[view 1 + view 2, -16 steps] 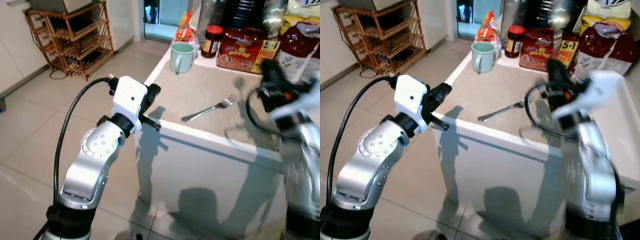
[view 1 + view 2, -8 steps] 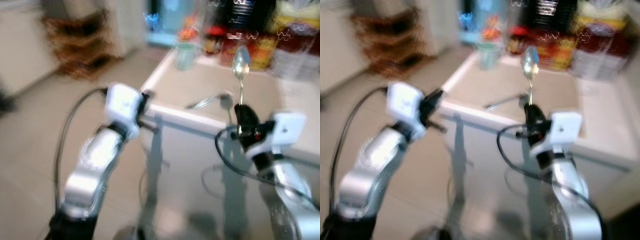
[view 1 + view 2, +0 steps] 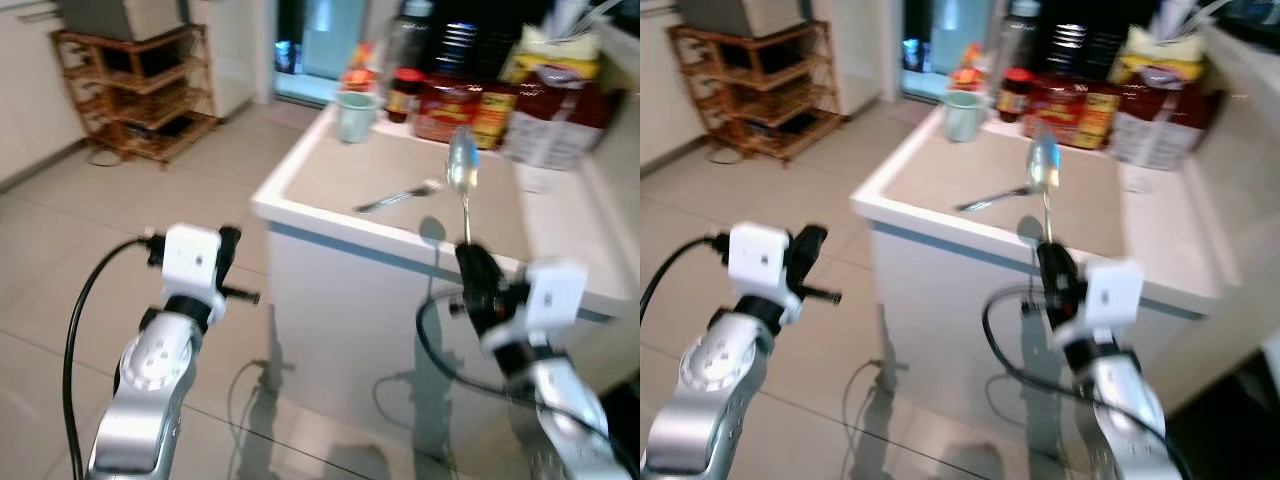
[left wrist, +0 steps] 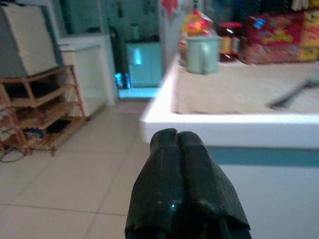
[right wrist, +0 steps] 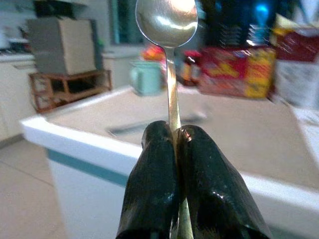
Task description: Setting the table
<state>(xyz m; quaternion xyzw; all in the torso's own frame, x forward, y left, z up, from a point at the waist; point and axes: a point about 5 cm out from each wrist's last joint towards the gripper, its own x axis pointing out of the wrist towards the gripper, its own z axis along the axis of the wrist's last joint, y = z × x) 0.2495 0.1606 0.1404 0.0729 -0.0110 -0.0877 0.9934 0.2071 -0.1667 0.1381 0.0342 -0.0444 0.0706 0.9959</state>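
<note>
Upright, spoon [image 5: 167,30] pinched btwn right fingers [image 5: 154,169], left fingers [image 4: 179,174] pressed together.

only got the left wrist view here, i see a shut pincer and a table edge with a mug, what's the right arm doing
Observer: The right pincer is shut on a spoon, held upright with the bowl on top.
Operator: is it over the table yet
Observer: No, it hangs in front of the table, short of the near edge.
Operator: anything already laid out up there
Observer: A fork lies on the tabletop, nearer the robot than the mug.
</note>
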